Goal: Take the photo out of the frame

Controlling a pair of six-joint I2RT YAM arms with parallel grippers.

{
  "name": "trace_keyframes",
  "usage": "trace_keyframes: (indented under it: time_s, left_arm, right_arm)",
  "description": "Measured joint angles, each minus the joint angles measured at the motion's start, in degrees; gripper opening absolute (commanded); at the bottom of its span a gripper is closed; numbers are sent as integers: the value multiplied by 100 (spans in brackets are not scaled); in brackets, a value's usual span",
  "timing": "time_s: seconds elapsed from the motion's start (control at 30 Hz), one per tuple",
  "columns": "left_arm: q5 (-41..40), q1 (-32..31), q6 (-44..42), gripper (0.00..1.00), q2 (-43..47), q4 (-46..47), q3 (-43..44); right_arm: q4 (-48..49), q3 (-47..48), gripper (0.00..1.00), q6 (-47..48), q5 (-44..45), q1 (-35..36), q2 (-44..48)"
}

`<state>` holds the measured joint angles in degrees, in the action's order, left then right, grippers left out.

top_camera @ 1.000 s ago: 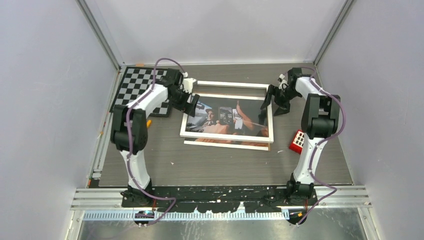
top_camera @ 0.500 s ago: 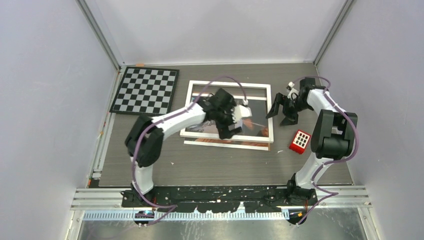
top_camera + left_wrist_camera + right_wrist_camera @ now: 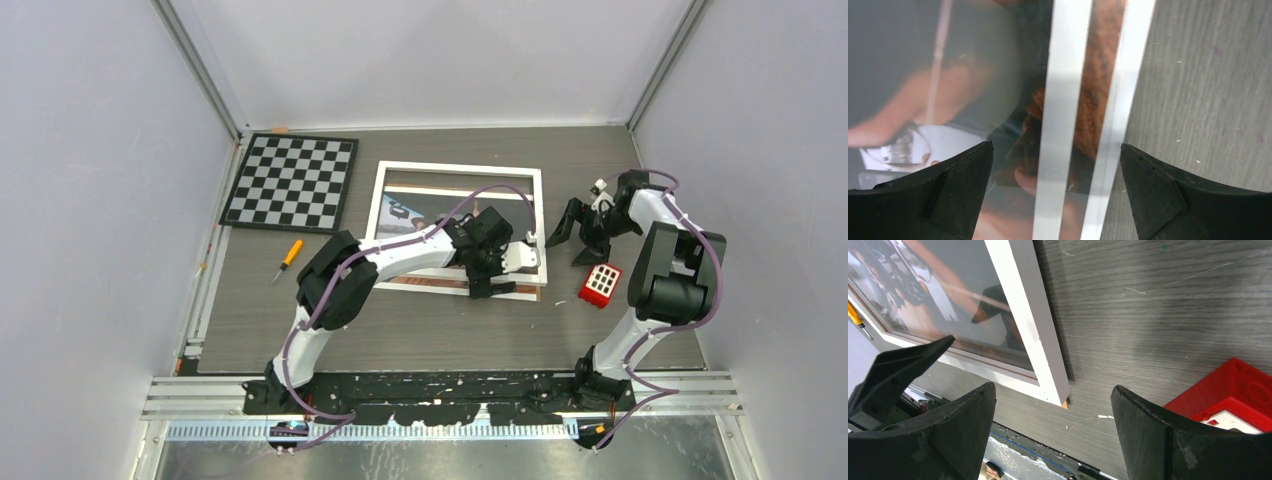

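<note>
- The photo (image 3: 405, 212) lies under the frame (image 3: 460, 168), face up. Its orange-tan and dark areas show through the opening.
- The frame lies flat on the grey surface (image 3: 420, 325), in the middle toward the back wall, its white border uppermost.
- In the left wrist view, a brown band and a second pale strip run alongside the frame's white border, next to the bare surface.
- The left arm reaches across the frame from the left. The left claw (image 3: 508, 266) hangs over the frame's near right corner.
- Its jaws are spread wide, one over the picture and one over the surface past the frame's edge. They hold nothing.
- The right claw (image 3: 577, 235) sits just off the frame's right edge, above bare surface. Its jaws also stand wide and hold nothing.
- From the right wrist, the frame's near corner lies between and beyond the two fingers, clear of both.
- A red block with dark squares on a white face (image 3: 600, 284) rests on the surface just beside the right claw, on its near side.
- A black-and-white checkerboard (image 3: 290, 182) lies flat at the back left, apart from the frame.
- An orange-handled screwdriver (image 3: 290, 254) lies on the surface just in front of the checkerboard, left of the frame.
</note>
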<state>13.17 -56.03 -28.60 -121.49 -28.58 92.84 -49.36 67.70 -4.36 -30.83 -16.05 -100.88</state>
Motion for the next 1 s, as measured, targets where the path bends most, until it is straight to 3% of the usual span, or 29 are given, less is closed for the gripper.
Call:
trace_keyframes:
  time_s: [0.3, 1.0]
  left_arm:
    - [-382, 28, -72, 94, -70, 46, 81]
    - [-264, 131, -212, 96, -2, -2, -74]
  right_arm:
    - [4, -81, 89, 20, -79, -46, 101]
    - [4, -81, 89, 105, -157, -105, 101]
